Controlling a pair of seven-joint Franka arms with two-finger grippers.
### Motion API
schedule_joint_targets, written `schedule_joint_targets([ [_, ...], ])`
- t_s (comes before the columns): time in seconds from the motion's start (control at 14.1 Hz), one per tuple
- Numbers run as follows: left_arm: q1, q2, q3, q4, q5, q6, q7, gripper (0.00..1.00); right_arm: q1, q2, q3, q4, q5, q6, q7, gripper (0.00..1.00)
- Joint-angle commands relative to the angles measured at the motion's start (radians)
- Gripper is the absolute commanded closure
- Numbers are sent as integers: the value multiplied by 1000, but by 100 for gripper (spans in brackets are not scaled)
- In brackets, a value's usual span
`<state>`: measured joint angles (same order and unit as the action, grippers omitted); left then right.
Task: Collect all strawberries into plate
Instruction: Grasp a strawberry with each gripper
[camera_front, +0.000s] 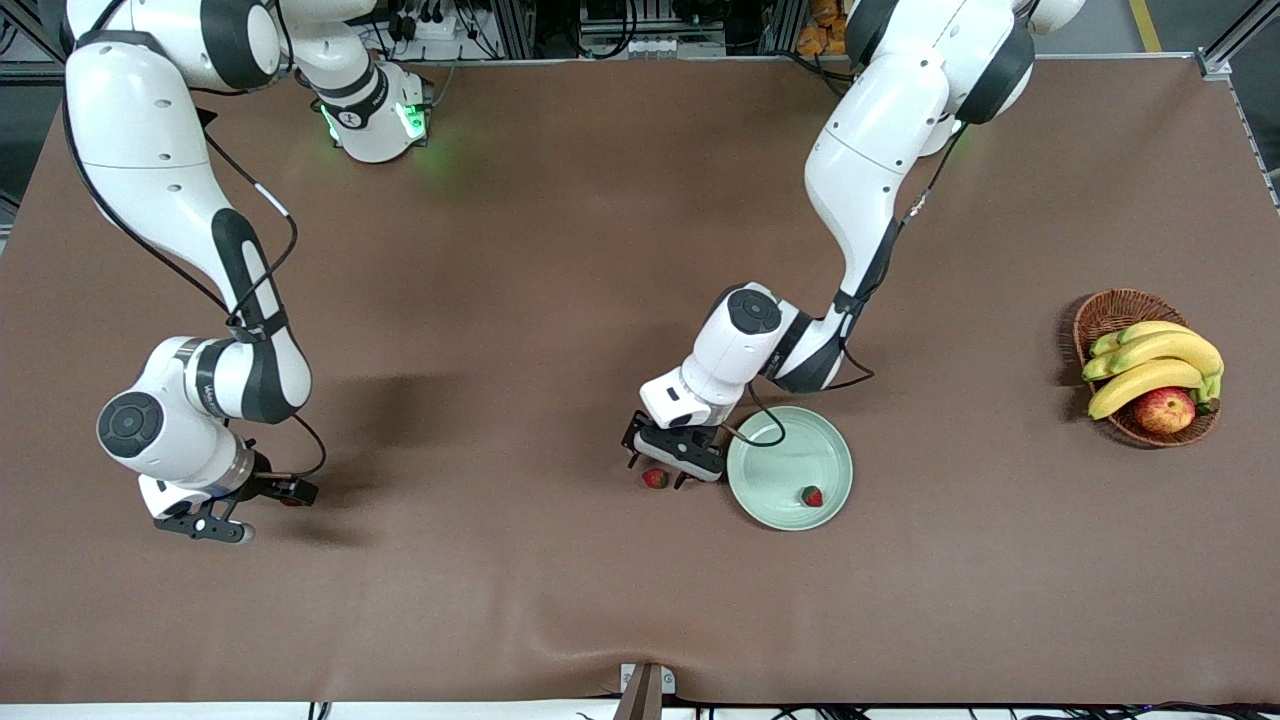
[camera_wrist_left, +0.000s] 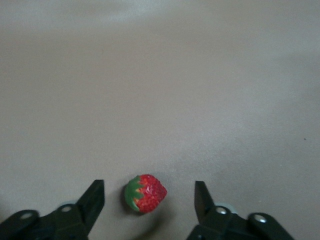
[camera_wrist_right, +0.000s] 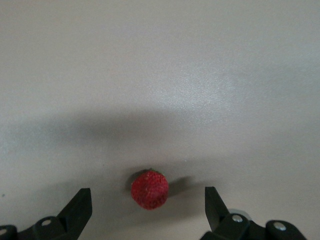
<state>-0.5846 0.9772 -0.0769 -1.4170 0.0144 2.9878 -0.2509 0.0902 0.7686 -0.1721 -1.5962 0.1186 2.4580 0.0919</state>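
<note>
One strawberry (camera_front: 811, 496) lies in the pale green plate (camera_front: 775, 485). A second strawberry (camera_front: 655, 478) lies on the table just beside the plate, toward the right arm's end. My left gripper (camera_front: 655, 471) is low over it, open, one finger on each side; the left wrist view shows the berry (camera_wrist_left: 145, 193) between the open fingers (camera_wrist_left: 95, 196) of that gripper (camera_wrist_left: 148, 183), untouched. My right gripper (camera_front: 250, 508) is low over the table near the right arm's end, open. Its wrist view shows a third strawberry (camera_wrist_right: 149, 189) between the fingers of the open gripper (camera_wrist_right: 147, 190).
A brown wicker basket (camera_front: 1110, 312) with bananas (camera_front: 1150, 362) and a red-yellow apple (camera_front: 1164, 409) stands toward the left arm's end of the table. A brown cloth (camera_front: 560, 260) covers the table.
</note>
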Motion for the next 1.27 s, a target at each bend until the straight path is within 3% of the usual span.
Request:
schedule_joint_targets([
  [0.0, -9, 29, 14, 36, 21, 37, 41, 25, -15, 27, 14, -5, 41, 76, -9, 0],
  [0.14, -11, 47, 19, 36, 21, 89, 44, 27, -17, 31, 14, -5, 42, 78, -11, 0],
  [0.64, -23, 57, 20, 32, 22, 94, 50, 37, -12, 28, 16, -18, 41, 70, -14, 1],
  [0.78, -21, 58, 20, 29, 22, 94, 53, 41, -10, 26, 14, -18, 41, 65, -14, 28],
  [0.85, -20, 58, 19, 29, 22, 94, 65, 46, -10, 26, 14, -19, 41, 65, -14, 37],
  [0.99, -18, 58, 19, 26, 22, 94, 78, 59, -12, 18, 16, -25, 41, 64, -17, 48],
  [1.2, -20, 52, 19, 26, 21, 94, 73, 83, -12, 8, 16, -50, 41, 62, -47, 54],
])
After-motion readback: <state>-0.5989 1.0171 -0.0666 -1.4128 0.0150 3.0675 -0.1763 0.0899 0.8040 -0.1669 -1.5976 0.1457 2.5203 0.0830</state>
